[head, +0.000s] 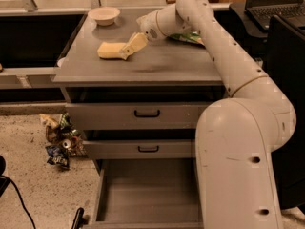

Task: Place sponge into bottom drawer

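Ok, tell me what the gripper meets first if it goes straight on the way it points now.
The sponge. The gripper is low over the cabinet top, pointing left at the sponge's right end. Nothing lies between them, though it is unclear whether they touch.

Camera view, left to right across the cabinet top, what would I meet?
Sponge → hand, at the sponge's right end → green bag. The bowl overlaps the sponge sideways, so it's left out.

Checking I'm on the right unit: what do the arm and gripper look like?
The arm is smooth cream-white, with thick rounded tubular segments, small dark dots along its shell and no exposed cables. The gripper, at the sponge on the cabinet top, is a tan wedge.
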